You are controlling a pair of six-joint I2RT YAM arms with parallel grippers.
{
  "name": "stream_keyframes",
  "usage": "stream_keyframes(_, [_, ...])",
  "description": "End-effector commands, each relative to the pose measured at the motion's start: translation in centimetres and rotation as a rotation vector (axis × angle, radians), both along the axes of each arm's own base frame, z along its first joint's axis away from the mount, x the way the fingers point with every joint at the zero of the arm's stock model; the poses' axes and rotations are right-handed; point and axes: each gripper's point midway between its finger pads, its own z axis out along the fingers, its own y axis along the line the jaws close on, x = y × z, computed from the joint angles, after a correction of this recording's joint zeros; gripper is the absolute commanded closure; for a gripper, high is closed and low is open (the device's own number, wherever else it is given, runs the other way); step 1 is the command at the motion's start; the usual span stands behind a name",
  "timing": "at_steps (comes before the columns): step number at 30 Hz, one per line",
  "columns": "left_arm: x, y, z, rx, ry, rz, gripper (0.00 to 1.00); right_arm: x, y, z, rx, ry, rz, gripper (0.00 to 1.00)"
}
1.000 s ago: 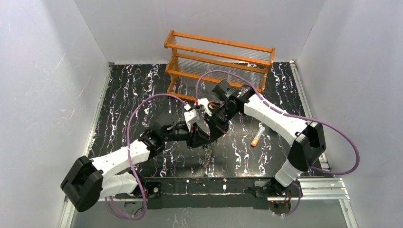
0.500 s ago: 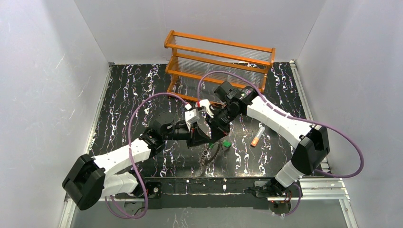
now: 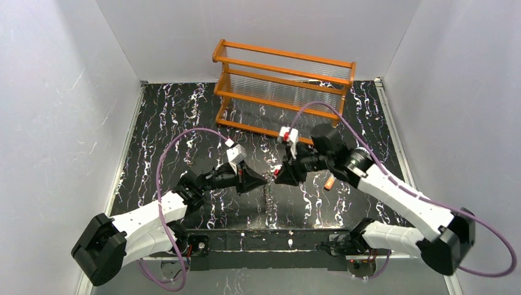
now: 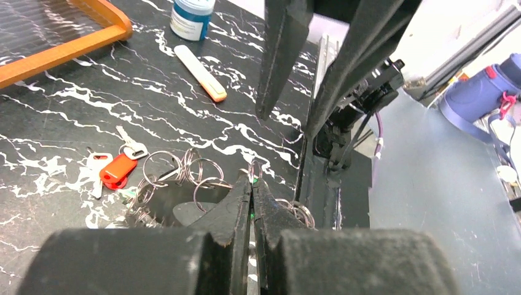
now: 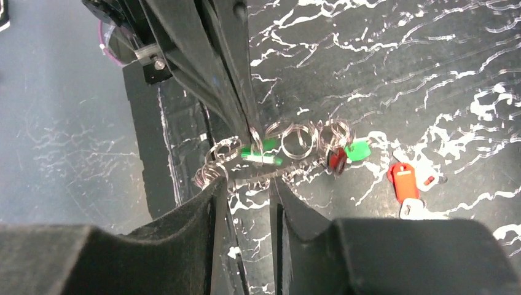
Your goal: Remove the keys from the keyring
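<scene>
Left pincer clamped shut on a wire ring of the keyring (wire loops tangled round it), right pincer just beside, jaws narrowly apart and empty, one red key lying loose on the black marbled table, apart from the bunch.

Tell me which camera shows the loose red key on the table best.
Left wrist: the red key lies sharp and uncovered on the table, beside the split rings. Right wrist also shows it, farther off to one side. In the top external view I cannot make it out.
</scene>
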Motion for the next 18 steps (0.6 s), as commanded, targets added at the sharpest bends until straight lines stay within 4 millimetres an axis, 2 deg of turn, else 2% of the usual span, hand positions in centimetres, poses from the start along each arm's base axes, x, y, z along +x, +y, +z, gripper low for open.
stream_keyframes(1, [0.6,0.2,3.2,-0.121,-0.066,0.059,1.0,1.5,1.0,2.8,0.256,-0.088,-0.151,0.6])
stream_keyframes(9, [0.5,0.7,4.2,-0.197,-0.079,0.088,1.0,1.4,0.7,2.7,0.472,-0.134,-0.218,0.59])
stream_keyframes(10, [0.5,0.7,4.4,-0.206,-0.084,0.087,1.0,1.5,0.8,3.2,0.517,-0.147,-0.22,0.59])
stream_keyframes(18, [0.4,1.1,5.1,-0.234,-0.116,0.101,1.0,0.0,0.9,3.1,0.703,-0.09,-0.193,0.6])
